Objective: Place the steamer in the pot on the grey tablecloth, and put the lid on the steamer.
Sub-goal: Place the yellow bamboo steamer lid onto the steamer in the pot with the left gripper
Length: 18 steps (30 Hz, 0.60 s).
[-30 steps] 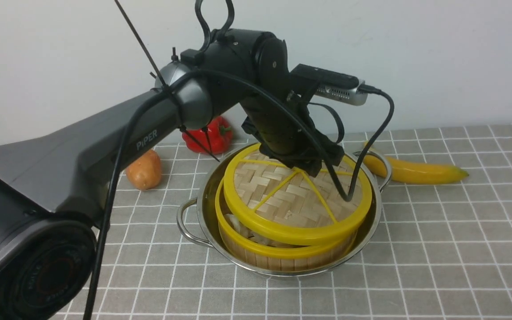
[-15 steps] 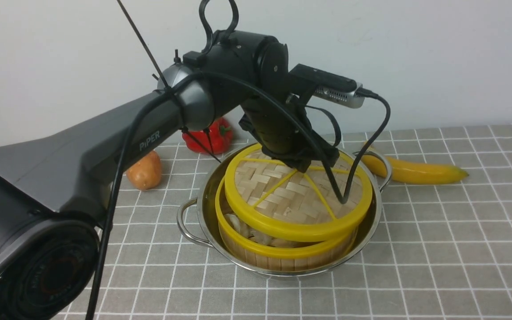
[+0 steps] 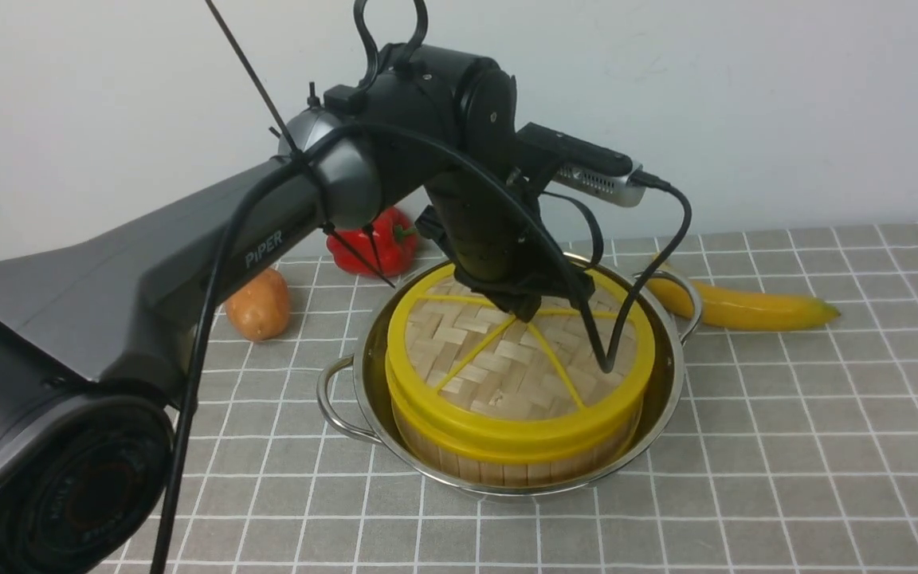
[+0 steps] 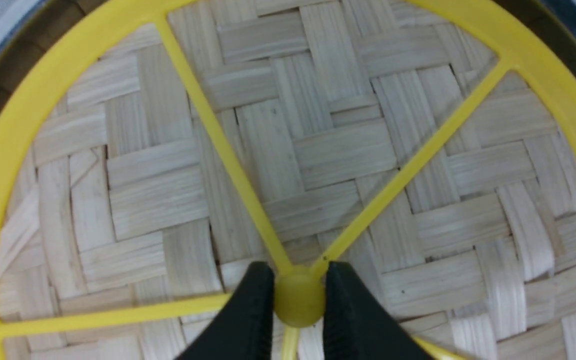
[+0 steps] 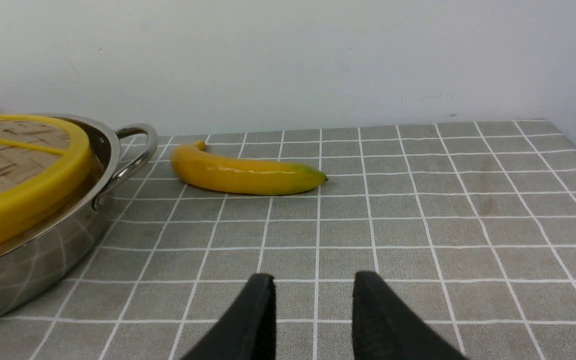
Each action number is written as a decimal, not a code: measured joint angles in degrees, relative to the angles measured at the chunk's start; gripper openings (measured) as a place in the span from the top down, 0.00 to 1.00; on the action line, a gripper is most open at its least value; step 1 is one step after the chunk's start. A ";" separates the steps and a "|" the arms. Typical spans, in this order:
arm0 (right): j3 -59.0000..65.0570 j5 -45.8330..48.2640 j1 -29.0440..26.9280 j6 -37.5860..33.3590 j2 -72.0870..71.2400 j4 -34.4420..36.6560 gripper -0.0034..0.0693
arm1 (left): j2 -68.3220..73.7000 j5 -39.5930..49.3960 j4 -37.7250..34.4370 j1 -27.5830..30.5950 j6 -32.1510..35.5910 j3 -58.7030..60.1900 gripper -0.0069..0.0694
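Note:
The shiny pot (image 3: 359, 383) stands on the grey tablecloth (image 3: 786, 414) with the steamer (image 3: 507, 466) inside it. The woven lid (image 3: 507, 367) lies level on the steamer, yellow rim over yellow rim. My left gripper (image 3: 524, 307) points down at the lid's centre. In the left wrist view it (image 4: 299, 285) is shut on the lid's (image 4: 318, 125) yellow hub. My right gripper (image 5: 314, 282) hovers low over bare cloth to the right of the pot (image 5: 43, 260). It is open, with nothing between its fingers, and does not show in the front view.
A banana (image 3: 746, 307) lies just behind and right of the pot, close to its handle. A red pepper (image 3: 375, 243) and a potato (image 3: 260, 304) sit behind and to the left. The wall stands close behind the table.
The lid was tilted over the steamer with a gap at the front. It has come down and shifted slightly left and now lies level on it. The left gripper moved down with it.

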 joint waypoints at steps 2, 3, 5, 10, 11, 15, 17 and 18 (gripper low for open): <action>0.00 0.00 0.00 0.00 0.00 0.00 0.62 | 0.00 0.15 0.00 0.00 0.00 0.00 0.76; 0.00 0.00 0.00 0.00 0.00 0.00 0.62 | 0.00 0.15 0.05 0.00 -0.06 0.00 0.76; 0.00 0.00 0.00 0.00 0.00 0.00 0.62 | 0.00 0.15 0.11 0.00 -0.22 0.00 0.76; 0.00 0.00 0.00 0.00 0.00 0.00 0.62 | 0.00 0.33 0.16 0.00 -0.67 0.00 0.76; 0.00 0.00 0.00 0.00 0.00 0.00 0.62 | 0.00 0.34 0.16 0.00 -0.67 0.00 0.76; 0.00 0.00 0.00 0.00 0.00 0.00 0.62 | 0.00 0.58 0.21 0.00 -0.68 -0.01 0.76; 0.00 0.00 0.00 0.00 0.00 0.00 0.62 | 0.00 0.59 0.35 0.00 -0.91 -0.01 0.76; 0.00 0.00 0.00 0.00 0.00 0.00 0.62 | 0.00 0.65 0.66 0.00 -1.13 -0.01 0.76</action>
